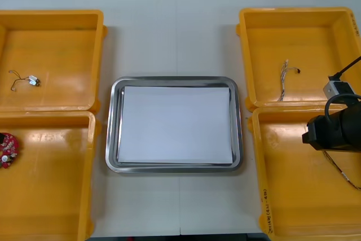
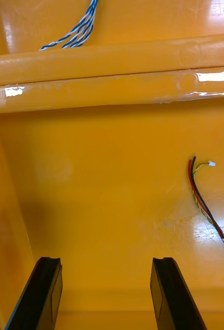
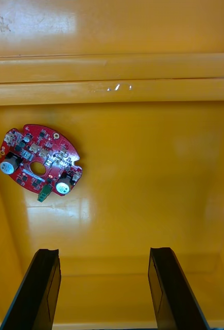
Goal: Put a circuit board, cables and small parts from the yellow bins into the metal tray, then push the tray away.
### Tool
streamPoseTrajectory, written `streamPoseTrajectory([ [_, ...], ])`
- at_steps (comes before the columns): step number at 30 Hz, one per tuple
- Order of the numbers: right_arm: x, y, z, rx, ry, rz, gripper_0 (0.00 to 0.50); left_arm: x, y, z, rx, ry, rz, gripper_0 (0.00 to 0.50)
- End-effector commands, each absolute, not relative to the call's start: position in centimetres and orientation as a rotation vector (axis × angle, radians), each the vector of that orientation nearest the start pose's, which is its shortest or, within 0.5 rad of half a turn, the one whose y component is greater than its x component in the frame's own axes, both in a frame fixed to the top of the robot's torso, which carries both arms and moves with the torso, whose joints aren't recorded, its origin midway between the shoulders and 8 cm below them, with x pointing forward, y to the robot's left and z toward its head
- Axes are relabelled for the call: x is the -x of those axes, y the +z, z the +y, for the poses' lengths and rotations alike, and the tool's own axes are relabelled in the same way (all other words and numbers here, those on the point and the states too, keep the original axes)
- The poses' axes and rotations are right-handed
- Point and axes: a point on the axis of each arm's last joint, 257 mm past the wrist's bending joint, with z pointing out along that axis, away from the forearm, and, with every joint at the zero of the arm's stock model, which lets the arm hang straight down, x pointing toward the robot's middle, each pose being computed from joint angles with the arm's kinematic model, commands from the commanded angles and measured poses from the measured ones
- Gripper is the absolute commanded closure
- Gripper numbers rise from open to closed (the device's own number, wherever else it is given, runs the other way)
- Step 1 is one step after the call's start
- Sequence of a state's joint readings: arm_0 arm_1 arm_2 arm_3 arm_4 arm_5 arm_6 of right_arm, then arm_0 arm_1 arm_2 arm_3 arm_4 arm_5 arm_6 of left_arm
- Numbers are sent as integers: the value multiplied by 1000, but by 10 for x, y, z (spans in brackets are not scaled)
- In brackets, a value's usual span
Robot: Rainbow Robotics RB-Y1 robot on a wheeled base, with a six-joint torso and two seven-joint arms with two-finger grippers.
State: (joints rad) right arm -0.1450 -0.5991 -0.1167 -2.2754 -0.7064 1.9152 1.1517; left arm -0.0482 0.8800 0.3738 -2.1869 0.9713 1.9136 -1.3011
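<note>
Our right gripper is hanging wide open and empty over the near right yellow bin, where the red and yellow cable is lying ahead of its fingers, and the blue and white cable is lying beyond the rims in the far right bin. We are holding the left gripper equally open, gripping nothing, over the near left bin — the red circuit board is resting on that floor ahead of its fingers — while the metal tray, white inside, is sitting between the bins.

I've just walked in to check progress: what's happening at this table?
Nothing is picked yet. The right gripper hangs open over the near right bin, beside the red and yellow cable. The left gripper hangs open over the near left bin, with the circuit board just ahead. The metal tray shows just its white inside.
</note>
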Motion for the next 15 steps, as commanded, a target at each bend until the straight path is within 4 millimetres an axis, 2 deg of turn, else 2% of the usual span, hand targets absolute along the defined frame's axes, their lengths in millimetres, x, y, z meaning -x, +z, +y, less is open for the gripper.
streamPoseTrajectory([
  [1,-360,-210,-305,-54,67,2720,0,-331,-162,414,-86,120,2763,0],
  [15,-360,-210,-305,-54,67,2720,0,-331,-162,414,-86,120,2763,0],
])
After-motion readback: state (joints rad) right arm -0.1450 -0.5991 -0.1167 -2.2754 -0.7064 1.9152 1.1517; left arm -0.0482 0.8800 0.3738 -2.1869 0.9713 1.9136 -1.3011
